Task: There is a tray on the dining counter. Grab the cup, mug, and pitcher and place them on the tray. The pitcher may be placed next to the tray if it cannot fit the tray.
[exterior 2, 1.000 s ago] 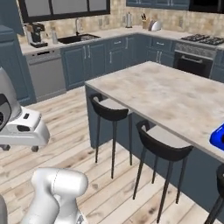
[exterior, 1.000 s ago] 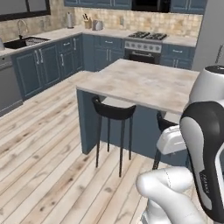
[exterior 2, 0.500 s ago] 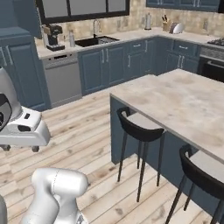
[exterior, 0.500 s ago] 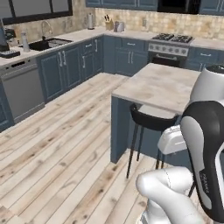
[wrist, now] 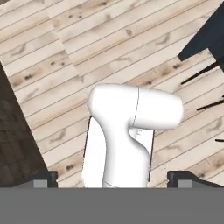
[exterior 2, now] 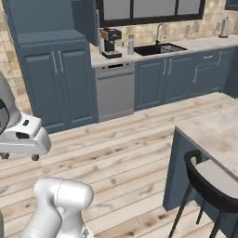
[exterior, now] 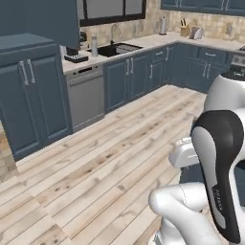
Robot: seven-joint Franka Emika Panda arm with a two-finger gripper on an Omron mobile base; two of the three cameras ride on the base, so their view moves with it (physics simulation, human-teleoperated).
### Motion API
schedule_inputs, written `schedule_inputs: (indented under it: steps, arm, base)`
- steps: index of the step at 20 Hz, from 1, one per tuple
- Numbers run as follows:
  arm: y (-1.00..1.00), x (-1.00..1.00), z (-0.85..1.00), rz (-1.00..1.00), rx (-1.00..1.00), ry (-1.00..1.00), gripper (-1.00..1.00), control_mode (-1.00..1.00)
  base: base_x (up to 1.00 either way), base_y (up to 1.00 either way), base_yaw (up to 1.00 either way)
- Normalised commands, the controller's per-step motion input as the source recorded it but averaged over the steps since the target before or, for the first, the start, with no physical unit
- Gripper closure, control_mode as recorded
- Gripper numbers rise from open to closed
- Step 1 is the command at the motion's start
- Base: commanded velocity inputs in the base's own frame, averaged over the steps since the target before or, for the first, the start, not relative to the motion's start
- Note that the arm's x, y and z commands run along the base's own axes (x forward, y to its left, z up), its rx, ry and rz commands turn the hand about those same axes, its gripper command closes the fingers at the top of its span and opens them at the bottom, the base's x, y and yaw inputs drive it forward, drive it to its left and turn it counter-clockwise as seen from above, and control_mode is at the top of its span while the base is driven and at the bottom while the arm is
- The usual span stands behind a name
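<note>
One corner of the dining counter point(exterior 2: 215, 135), with its pale marbled top, shows at the right edge of the right base view. The tray, the cup, the mug and the pitcher are out of view. My gripper point(wrist: 111, 178) points down at the wooden floor. Its two dark fingertips point(wrist: 43, 178) stand far apart at the bottom of the hand view, so it is open with nothing between them. The arm is folded close over the base.
A black stool point(exterior 2: 207, 181) stands tucked at the dining counter. Dark blue cabinets line the far wall, with a dishwasher point(exterior 2: 114, 90), a sink point(exterior 2: 160, 48) and a coffee machine point(exterior 2: 110, 42). A tall cabinet point(exterior: 33, 91) rises at the left. Wooden floor point(exterior: 95, 177) lies between.
The whole picture has shifted: the base has swung left, so the dining counter slid off to the right and the sink wall came into view. The gripper stays open.
</note>
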Motion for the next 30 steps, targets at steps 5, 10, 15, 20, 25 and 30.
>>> schedule_inputs:
  steps: [5, 10, 15, 20, 25, 30]
  arm:
    - [0.0, 0.0, 0.0, 0.0, 0.0, 0.0, -1.0, 1.0]
    - [0.0, 0.0, 0.0, 0.0, 0.0, 0.0, -1.0, 1.0]
    - [0.0, 0.0, 0.0, 0.0, 0.0, 0.0, -1.0, 1.0]
    - [0.0, 0.0, 0.0, 0.0, 0.0, 0.0, -1.0, 1.0]
    - [0.0, 0.0, 0.0, 0.0, 0.0, 0.0, -1.0, 1.0]
    - [0.0, 0.0, 0.0, 0.0, 0.0, 0.0, -1.0, 1.0]
  base:
    - [1.0, 0.25, 0.43]
    - [0.93, 0.22, 0.01]
    - [0.88, 0.52, -0.44]
    - [0.74, 0.71, -0.67]
    - [0.61, 0.7, -0.77]
    - [0.35, 0.56, -0.85]
